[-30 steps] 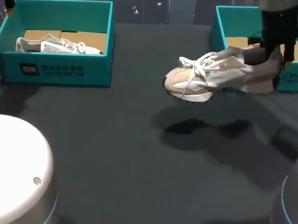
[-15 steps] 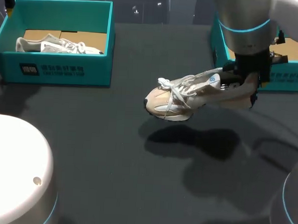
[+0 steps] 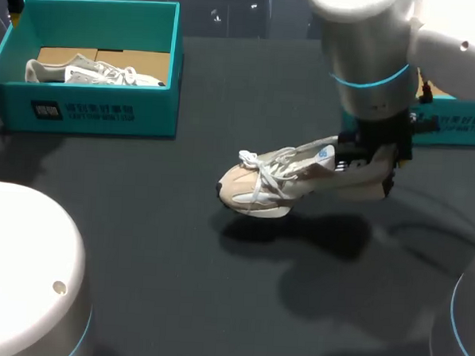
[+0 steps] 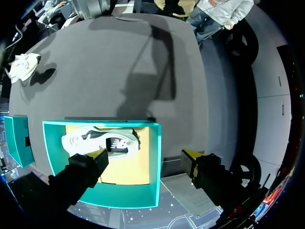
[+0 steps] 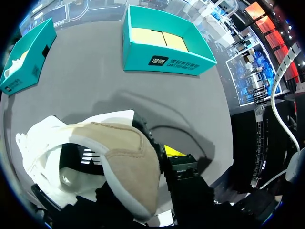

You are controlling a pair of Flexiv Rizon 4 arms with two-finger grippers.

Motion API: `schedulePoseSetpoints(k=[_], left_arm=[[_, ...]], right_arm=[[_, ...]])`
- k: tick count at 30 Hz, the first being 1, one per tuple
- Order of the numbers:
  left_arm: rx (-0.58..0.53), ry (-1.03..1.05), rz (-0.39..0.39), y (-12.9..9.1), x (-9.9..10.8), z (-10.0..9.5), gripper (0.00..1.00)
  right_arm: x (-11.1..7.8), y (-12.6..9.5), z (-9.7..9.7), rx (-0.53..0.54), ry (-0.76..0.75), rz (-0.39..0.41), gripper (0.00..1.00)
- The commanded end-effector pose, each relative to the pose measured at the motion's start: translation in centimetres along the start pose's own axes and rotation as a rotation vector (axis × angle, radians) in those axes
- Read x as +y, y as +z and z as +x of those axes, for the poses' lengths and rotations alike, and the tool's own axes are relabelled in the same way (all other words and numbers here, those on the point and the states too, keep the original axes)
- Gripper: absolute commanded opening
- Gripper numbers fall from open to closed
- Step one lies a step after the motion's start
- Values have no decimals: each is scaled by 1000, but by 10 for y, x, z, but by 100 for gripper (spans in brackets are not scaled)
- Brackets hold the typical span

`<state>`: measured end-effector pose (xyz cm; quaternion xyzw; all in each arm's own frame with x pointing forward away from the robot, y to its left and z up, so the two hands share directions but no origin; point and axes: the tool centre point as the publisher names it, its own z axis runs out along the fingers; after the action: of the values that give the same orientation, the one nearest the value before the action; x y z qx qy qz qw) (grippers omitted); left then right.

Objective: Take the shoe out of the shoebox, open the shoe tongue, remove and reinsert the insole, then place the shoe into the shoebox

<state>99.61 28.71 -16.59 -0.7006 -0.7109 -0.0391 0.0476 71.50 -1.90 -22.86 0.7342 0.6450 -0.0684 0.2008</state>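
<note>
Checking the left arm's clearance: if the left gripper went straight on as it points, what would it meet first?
Most likely the teal shoebox: the left gripper, open, points at its cardboard floor or wall beside the white shoe. Depth is unclear.

Shoe [image 3: 289, 181] up off the table [image 3: 139, 237], near its middle, heel in my right gripper [image 3: 372, 157], toe pointing to my left. Right box [image 3: 455, 122] sits at the far right edge, behind my right arm. Left box [image 3: 90, 110] is at the far left, well apart from it, a second shoe [image 3: 92, 72] lying inside. My left gripper [image 4: 143, 157] hangs above that left box, fingers apart.
</note>
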Motion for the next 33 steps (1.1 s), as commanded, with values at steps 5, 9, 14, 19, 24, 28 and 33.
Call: schedulePoseSetpoints(k=[5, 9, 14, 19, 24, 28, 33], left_arm=[[1, 0, -1, 0, -1, 0, 100], [1, 0, -1, 0, -1, 0, 100], [1, 0, -1, 0, -1, 0, 100], [1, 0, -1, 0, -1, 0, 100], [1, 0, -1, 0, -1, 0, 100], [1, 0, -1, 0, -1, 0, 100], [1, 0, -1, 0, -1, 0, 100]], right_arm=[[-19, 21, 36, -22, 9, 17, 0], [-27, 29, 43, -20, 10, 22, 0], [-36, 48, 53, 7, 13, 43, 0], [-44, 61, 65, 19, 5, 48, 0], [-50, 73, 74, 42, -12, 42, 0], [-54, 79, 80, 53, -17, 48, 0], [-58, 84, 88, 76, -29, 59, 0]])
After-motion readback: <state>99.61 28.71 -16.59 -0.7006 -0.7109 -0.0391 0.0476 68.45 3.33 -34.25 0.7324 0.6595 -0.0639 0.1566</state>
